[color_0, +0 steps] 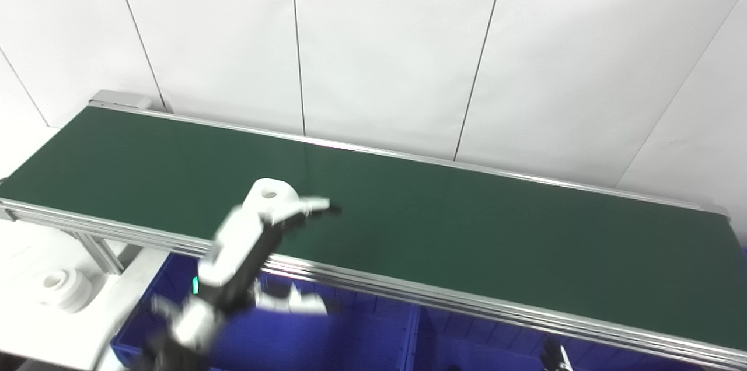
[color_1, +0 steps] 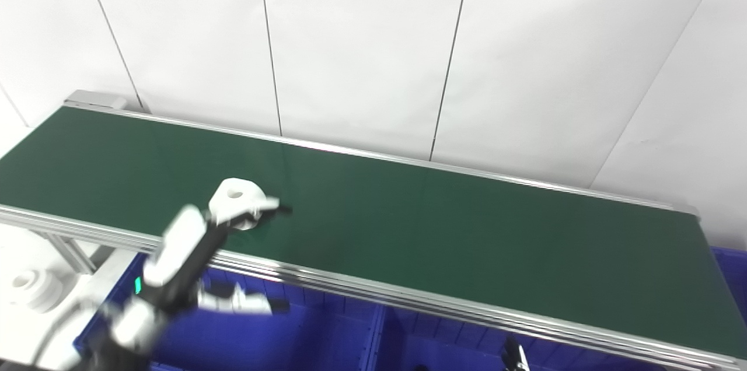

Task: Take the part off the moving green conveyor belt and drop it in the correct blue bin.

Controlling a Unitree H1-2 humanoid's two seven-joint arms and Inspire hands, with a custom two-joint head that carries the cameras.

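A white round part with a hole in its top lies on the green conveyor belt, near the belt's front edge left of the middle. My left hand reaches up over the front rail. Its fingers stretch out in the air, still clear of the part. Its thumb hangs well apart, lower, over the blue bin, so the hand is open; the picture is blurred. The part and hand also show in the right eye view. Of my right hand only a small dark tip shows at the bottom edge.
Blue bins stand below the belt's front rail, with a divider between two of them. A second white round part lies on the white table at the far left. A white panelled wall runs behind the belt.
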